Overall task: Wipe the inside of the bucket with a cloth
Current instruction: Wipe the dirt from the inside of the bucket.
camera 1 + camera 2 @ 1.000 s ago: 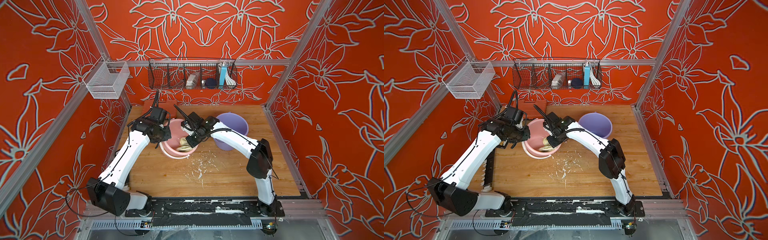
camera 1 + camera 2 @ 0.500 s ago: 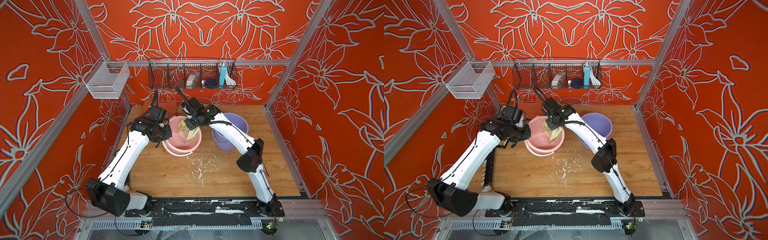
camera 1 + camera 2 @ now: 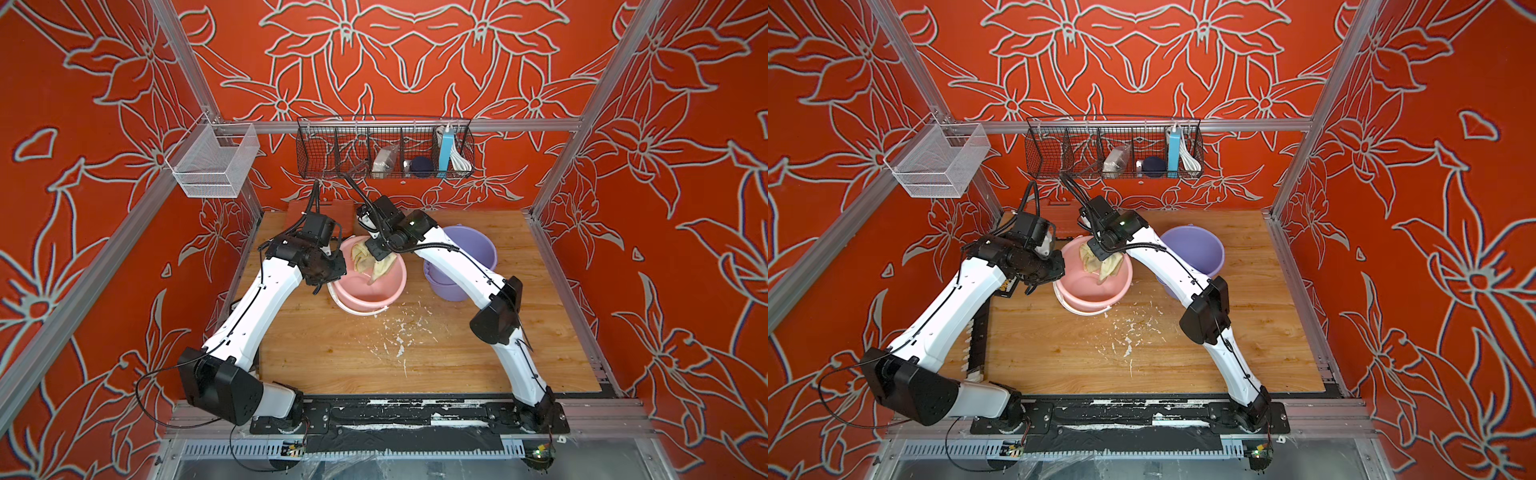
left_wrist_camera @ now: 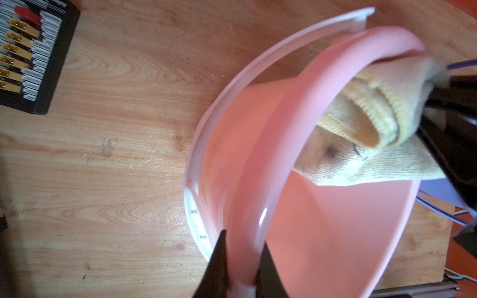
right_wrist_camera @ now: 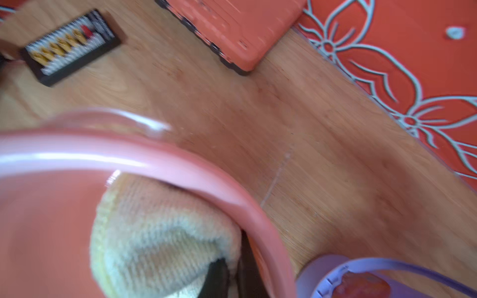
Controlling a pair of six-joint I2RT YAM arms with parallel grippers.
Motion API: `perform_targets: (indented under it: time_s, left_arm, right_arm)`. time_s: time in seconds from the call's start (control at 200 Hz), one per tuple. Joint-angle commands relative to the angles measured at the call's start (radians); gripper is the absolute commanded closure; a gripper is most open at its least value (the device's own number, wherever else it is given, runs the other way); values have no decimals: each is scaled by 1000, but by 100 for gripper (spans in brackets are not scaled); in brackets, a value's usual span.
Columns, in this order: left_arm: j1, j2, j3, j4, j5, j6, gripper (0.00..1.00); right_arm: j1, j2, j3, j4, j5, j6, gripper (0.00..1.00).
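Observation:
A pink bucket (image 3: 376, 293) (image 3: 1100, 297) stands on the wooden table, left of centre. My left gripper (image 4: 244, 258) is shut on its pink rim (image 4: 260, 165) at the left side, one finger inside and one outside. The cloth (image 3: 372, 261) (image 3: 1101, 262), pale yellowish and stained, hangs inside the bucket against the far wall. My right gripper (image 5: 233, 273) is shut on a fold of the cloth (image 5: 154, 237) just under the rim (image 5: 180, 167). In the left wrist view the cloth (image 4: 361, 123) is bunched below the rim.
A purple bucket (image 3: 471, 249) (image 3: 1198, 247) stands right of the pink one, under my right arm. White scraps (image 3: 399, 336) litter the table in front. A black connector tray (image 4: 25, 51) lies left of the pink bucket and an orange box (image 5: 232, 28) behind it. Wire baskets (image 3: 384, 153) (image 3: 216, 166) hang on the walls.
My right gripper has carried the cloth from the bucket's near side up to its far wall, then stayed about there. The left gripper has kept its hold on the rim.

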Motion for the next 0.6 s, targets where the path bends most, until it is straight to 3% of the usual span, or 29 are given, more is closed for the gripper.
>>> perform_targets:
  time_s: [0.0,0.2,0.596]
  left_arm:
    - [0,-26,-1,29,-68,-4,100]
    - [0,-8,29,69,-116,-20,100]
    - [-1,34,40,114,-78,-56,100]
  right_arm:
    - [-13,-48,-36,-103,138,-4,100]
    - [-13,-167,-242,-111,82,72,100]
    - [51,-263,-427,-2,-488,209,100]
